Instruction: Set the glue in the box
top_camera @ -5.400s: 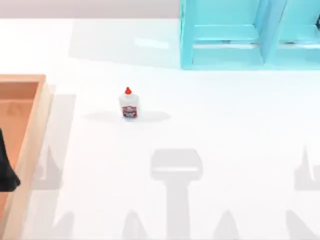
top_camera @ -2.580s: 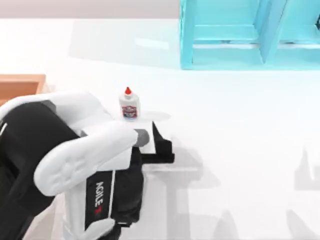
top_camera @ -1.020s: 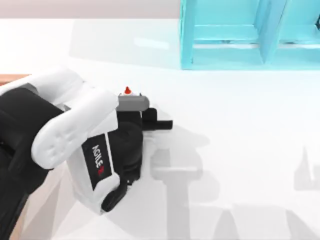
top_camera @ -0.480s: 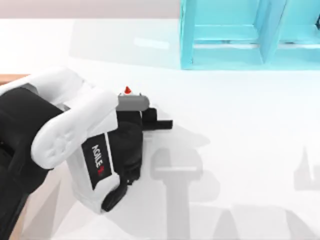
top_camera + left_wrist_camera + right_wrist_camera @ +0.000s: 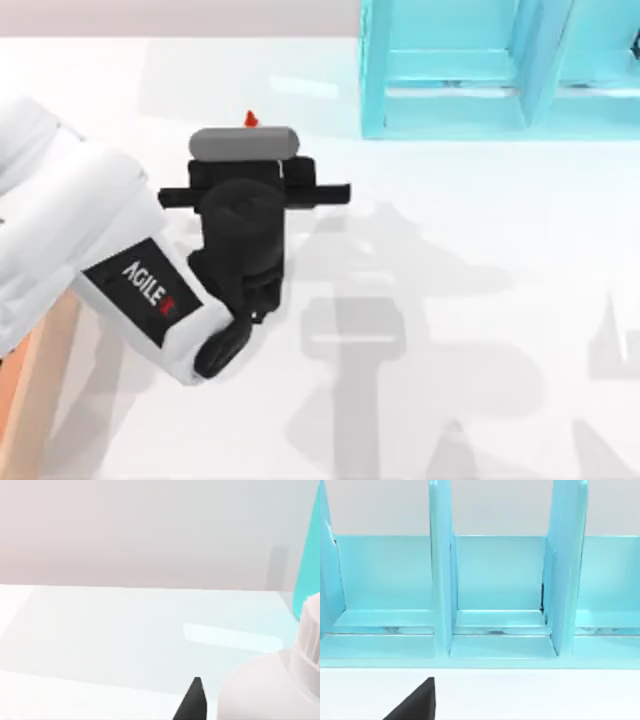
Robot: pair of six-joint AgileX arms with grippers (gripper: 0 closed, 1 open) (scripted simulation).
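The glue shows its red-orange cap [image 5: 250,120] just beyond the wrist of my left arm in the top view. The same bottle's white shoulder and ribbed neck, the glue [image 5: 267,690], sit close up in the left wrist view beside a black fingertip [image 5: 193,704]. My left gripper [image 5: 247,150] is shut on the bottle, holding it above the table left of centre. The arm's body hides the label. At the table's left edge, a strip of the wooden box [image 5: 40,395] shows under the arm. My right gripper [image 5: 417,702] stays parked facing the shelf.
A cyan-blue shelf unit [image 5: 450,70] with open compartments stands at the back right; the right wrist view shows the shelf unit [image 5: 500,580] head-on. White table stretches across the middle and right, crossed by grey arm shadows.
My left gripper has risen with the glue in it. The cap now sits farther back in the top view, and the arm looms larger but covers less of the box.
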